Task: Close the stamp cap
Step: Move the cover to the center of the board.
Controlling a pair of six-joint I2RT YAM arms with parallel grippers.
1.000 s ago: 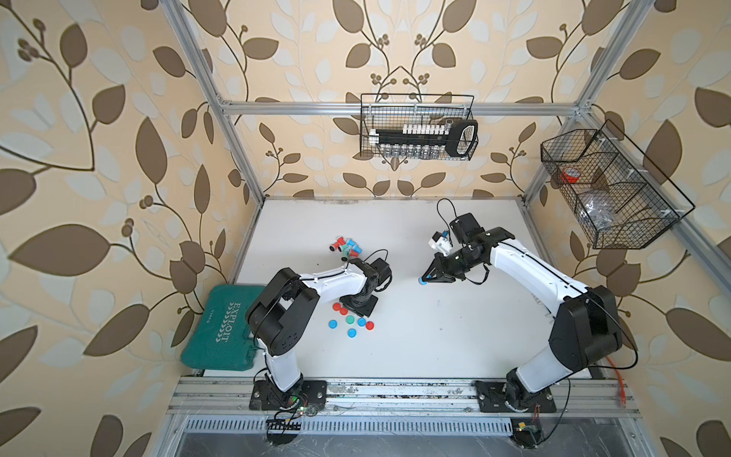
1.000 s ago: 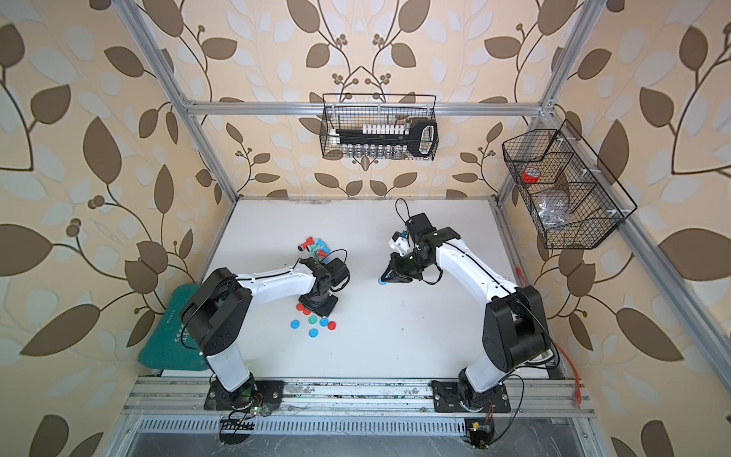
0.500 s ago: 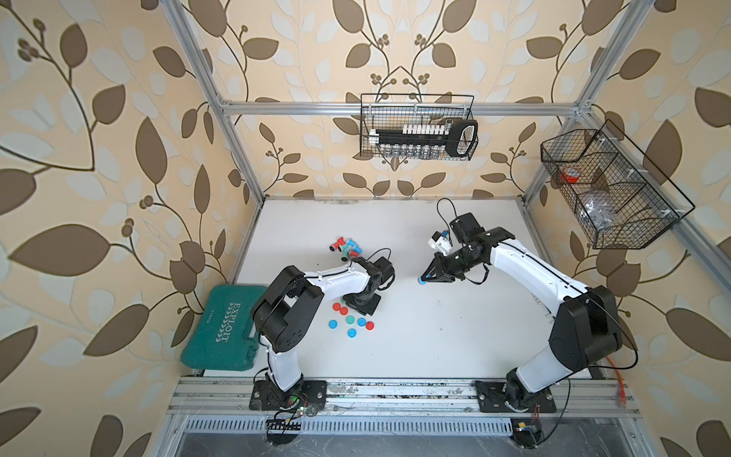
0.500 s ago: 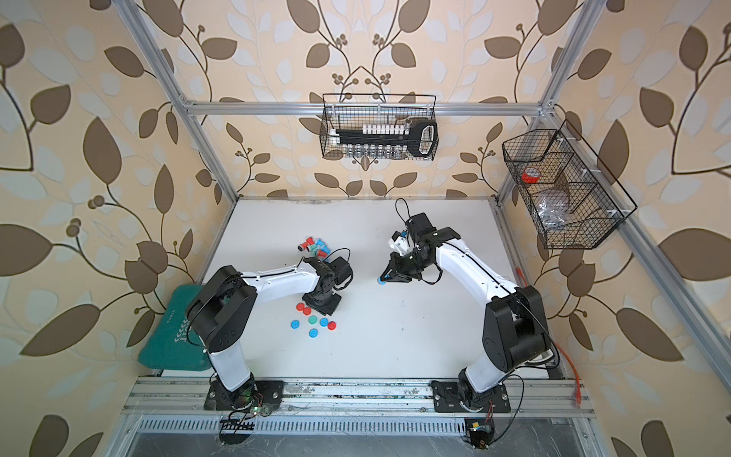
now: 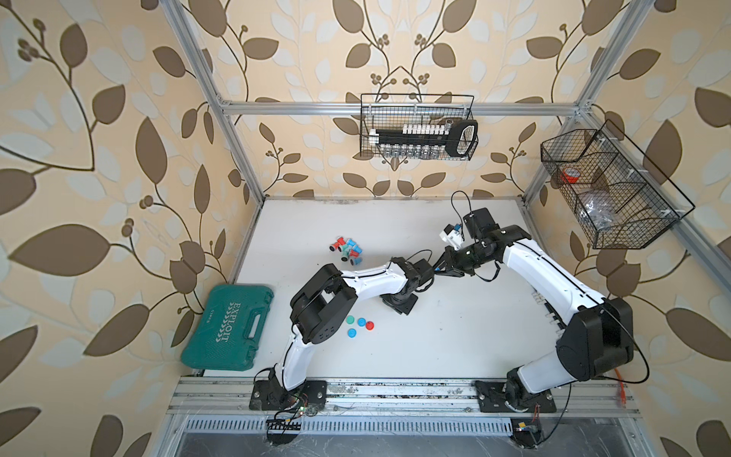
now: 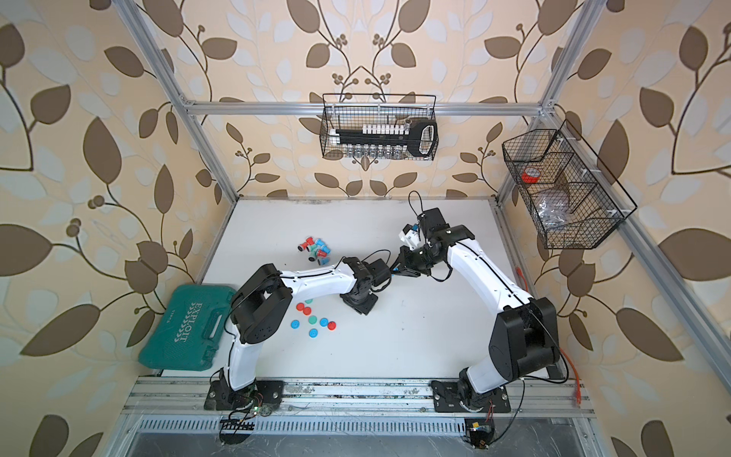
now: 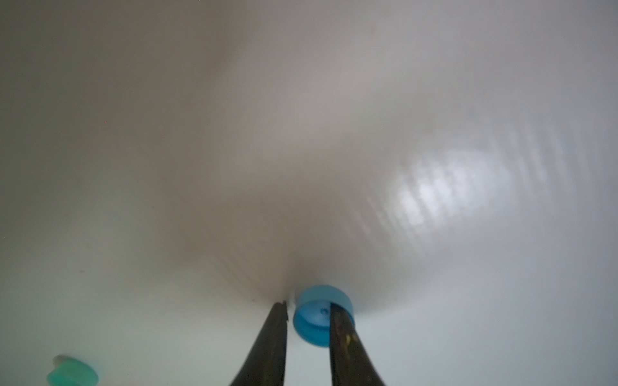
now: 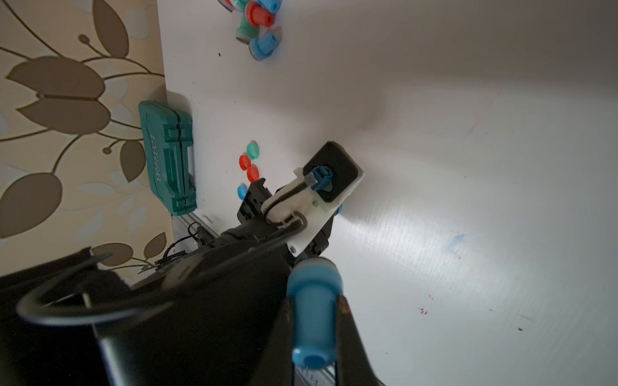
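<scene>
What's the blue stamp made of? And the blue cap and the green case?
Blue stamp: likely plastic, smooth, evenly coloured. Blue cap: probably plastic too, with a moulded centre dot. Green case: seemingly hard plastic, matte, with moulded handle and lettering.

One finger (image 7: 344, 337) of the left gripper (image 7: 309, 305) covers part of the cap (image 7: 314, 320), and both fingers run off the left wrist view's edge. A green piece (image 7: 72, 372) there is blurred and cut off, so I cannot tell what it is. In the right wrist view the stamp (image 8: 314, 310) is out of focus. The left arm (image 8: 200, 300), a dark blur, hides part of the loose caps (image 8: 249, 167). Only a sliver of the held cap shows past the camera mount (image 8: 331, 177). The stamp pile (image 8: 259, 30) is cut by the edge. In both top views the spot where the right gripper (image 6: 394, 270) meets the left is too small to tell whether stamp and cap touch.
</scene>
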